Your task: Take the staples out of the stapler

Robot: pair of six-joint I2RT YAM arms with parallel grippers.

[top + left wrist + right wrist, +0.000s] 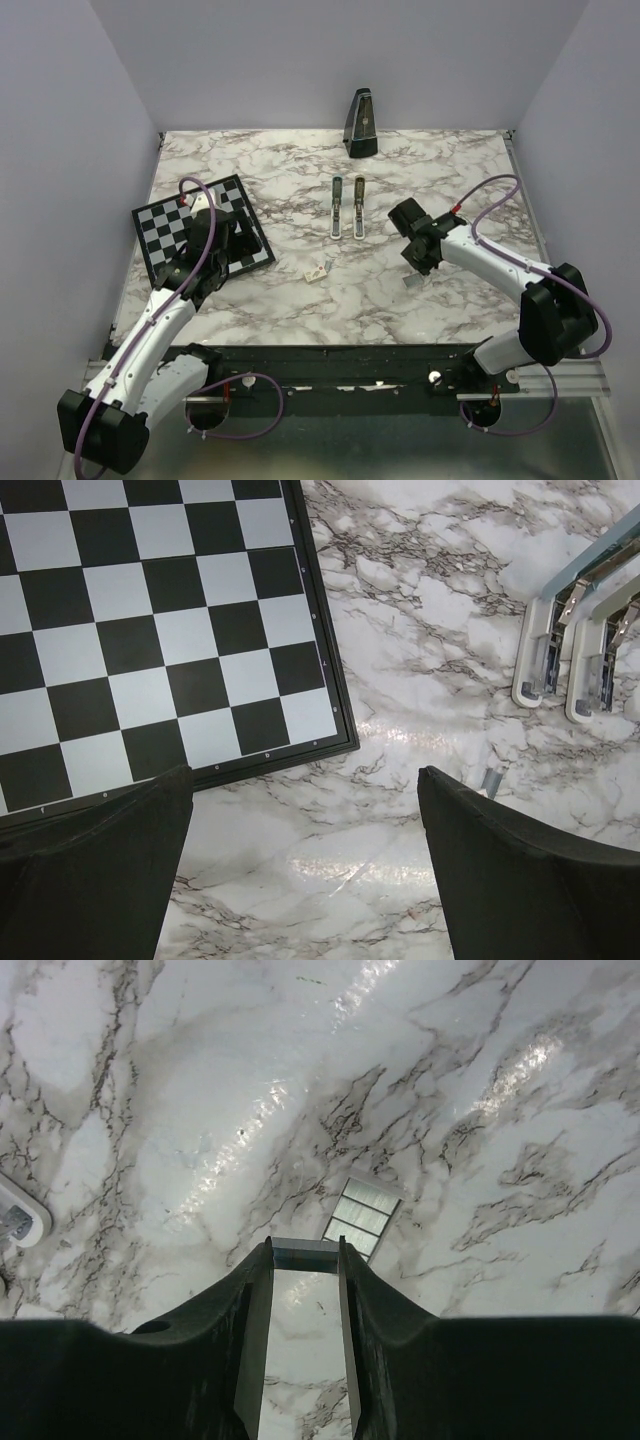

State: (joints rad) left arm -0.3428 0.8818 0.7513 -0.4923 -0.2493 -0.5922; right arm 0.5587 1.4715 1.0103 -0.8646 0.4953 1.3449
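Note:
Two pale staplers lie side by side at the table's middle; their ends show in the left wrist view [560, 670], and one tip shows at the left edge of the right wrist view [15, 1222]. My right gripper [305, 1256] is shut on a short strip of staples [305, 1255], held across its fingertips just above the marble, right of the staplers [413, 272]. Several more staple strips lie side by side on the table just beyond the fingertips. My left gripper [305, 860] is open and empty over the marble beside the chessboard [237, 245].
A black-and-white chessboard [170, 225] lies at the left [150, 630]. A black pyramid metronome [362, 123] stands at the back. A small white block [318, 270] lies in front of the staplers. A small grey piece [490, 780] peeks out by my left gripper's right finger.

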